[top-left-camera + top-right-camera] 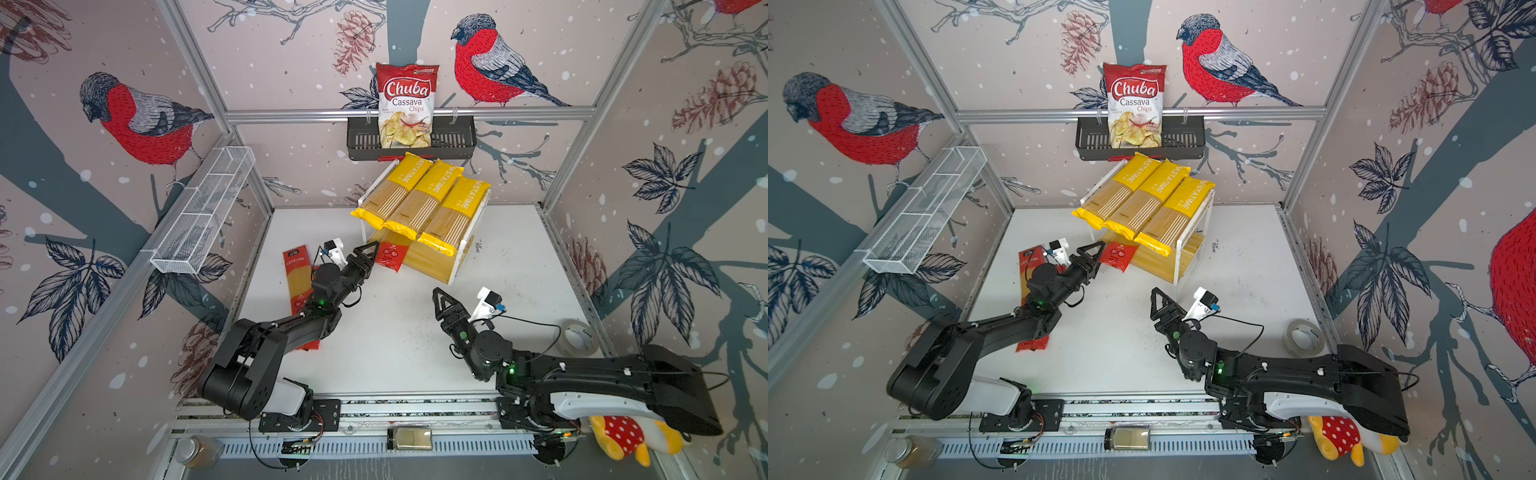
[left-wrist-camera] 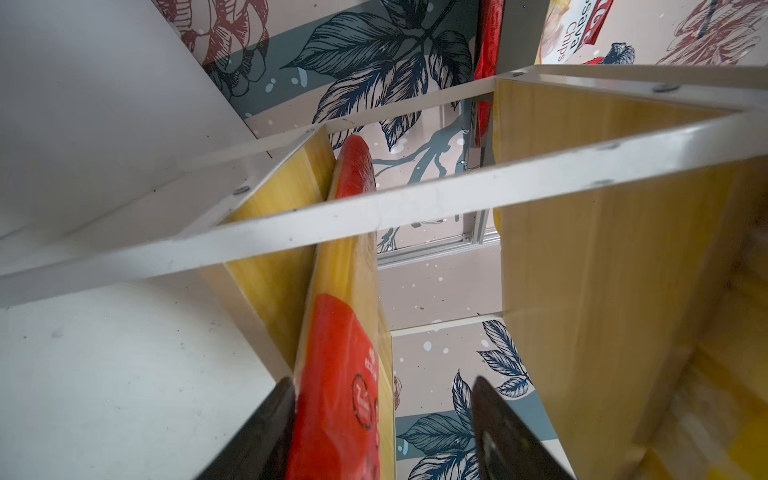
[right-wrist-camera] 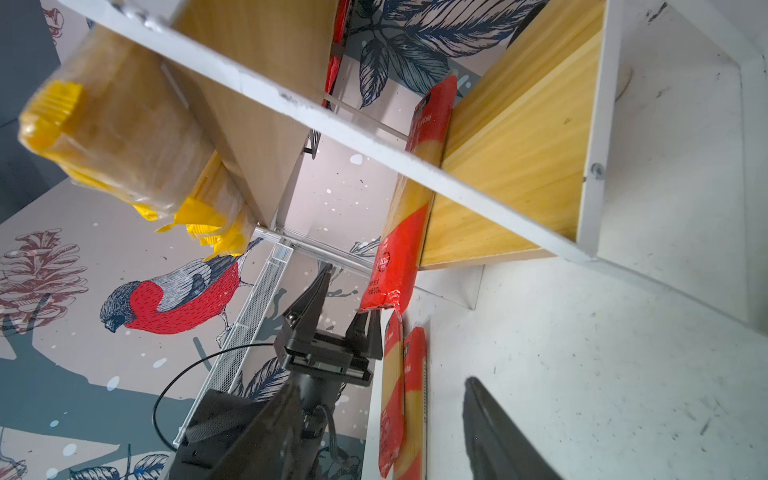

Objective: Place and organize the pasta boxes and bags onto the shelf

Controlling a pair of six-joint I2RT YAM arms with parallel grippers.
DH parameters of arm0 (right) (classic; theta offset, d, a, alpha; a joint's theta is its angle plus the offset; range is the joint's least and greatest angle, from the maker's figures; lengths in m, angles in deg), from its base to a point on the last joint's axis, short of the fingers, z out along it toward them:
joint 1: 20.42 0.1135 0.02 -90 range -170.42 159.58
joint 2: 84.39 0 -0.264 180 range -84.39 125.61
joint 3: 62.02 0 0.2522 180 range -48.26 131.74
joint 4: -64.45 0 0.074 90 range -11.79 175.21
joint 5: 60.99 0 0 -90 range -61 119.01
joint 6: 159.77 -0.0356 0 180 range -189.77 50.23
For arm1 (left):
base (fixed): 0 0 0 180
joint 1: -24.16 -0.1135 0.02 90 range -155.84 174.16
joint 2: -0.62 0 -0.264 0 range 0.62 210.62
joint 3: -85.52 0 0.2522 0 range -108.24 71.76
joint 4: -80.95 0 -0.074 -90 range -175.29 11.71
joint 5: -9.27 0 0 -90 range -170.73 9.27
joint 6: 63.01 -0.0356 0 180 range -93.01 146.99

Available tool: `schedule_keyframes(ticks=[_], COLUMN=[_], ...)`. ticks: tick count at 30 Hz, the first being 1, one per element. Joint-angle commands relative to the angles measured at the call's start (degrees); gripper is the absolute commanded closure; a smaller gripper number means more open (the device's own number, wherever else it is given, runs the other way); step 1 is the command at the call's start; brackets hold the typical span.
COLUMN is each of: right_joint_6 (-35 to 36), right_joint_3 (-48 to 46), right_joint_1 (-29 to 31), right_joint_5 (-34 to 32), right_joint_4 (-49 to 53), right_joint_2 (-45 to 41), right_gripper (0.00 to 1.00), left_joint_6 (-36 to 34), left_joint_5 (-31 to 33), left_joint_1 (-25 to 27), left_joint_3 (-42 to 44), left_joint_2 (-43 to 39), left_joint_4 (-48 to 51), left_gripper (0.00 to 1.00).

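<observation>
The left gripper [image 1: 371, 250] stands open at the lower tier of the shelf [image 1: 461, 257], one finger just beside a red spaghetti pack [image 1: 390, 257] lying there; contact cannot be confirmed. Three yellow PASTATIME bags [image 1: 419, 195] hide the upper tier. The left arm [image 1: 291, 328] partly covers the red packs [image 1: 296, 270] on the table [image 1: 395, 353]. The right gripper [image 1: 441, 301] hovers open and empty.

We read "Chuba Cassava Chips" on the chips bag [image 1: 406, 104] in both top views, and "Chips" again in the left wrist view. "PASTATIME" runs along each of the three yellow bags [image 1: 428, 195]. On the red pack [image 3: 390, 266] we make out a circled "10"; its other print is too small to read.
</observation>
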Motion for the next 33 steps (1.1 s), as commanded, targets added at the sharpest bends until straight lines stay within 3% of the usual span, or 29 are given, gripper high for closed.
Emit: schedule_keyframes(ticks=[1, 6, 11, 22, 25, 29, 33], right_joint_6=[0.3, 0.5, 0.5, 0.4, 0.4, 0.4, 0.5], right_joint_3=[0.0, 0.4, 0.8, 1.1, 0.9, 0.8, 1.0], right_joint_1=[0.1, 0.0, 0.0, 0.5, 0.6, 0.6, 0.6], right_joint_5=[-0.8, -0.3, 0.1, -0.6, -0.9, -1.1, -0.9], right_joint_4=[-1.5, -2.2, -2.7, -1.3, -1.0, -0.8, -1.1], right_joint_2=[0.7, 1.5, 2.6, 1.9, 1.6, 1.4, 1.6], right_gripper=[0.38, 0.38, 0.38, 0.38, 0.38, 0.38, 0.38], left_joint_6=[-1.5, -0.7, -1.8, -1.0, 0.1, 0.8, 1.1], left_joint_5=[1.0, -0.3, 1.8, 1.1, -0.5, -0.4, -0.1], left_joint_1=[-0.4, 0.1, 4.9, 6.2, 6.3, 6.1, 4.9], left_joint_3=[2.5, 5.1, 4.5, -0.8, -2.2, -1.4, 0.3], left_joint_2=[-3.2, -5.7, -5.8, 4.6, 6.8, 6.4, 4.2], left_joint_4=[2.4, 2.7, 4.3, -2.5, -4.6, -5.7, -5.0], left_gripper=[0.29, 0.3, 0.3, 0.37, 0.47, 0.7, 0.81])
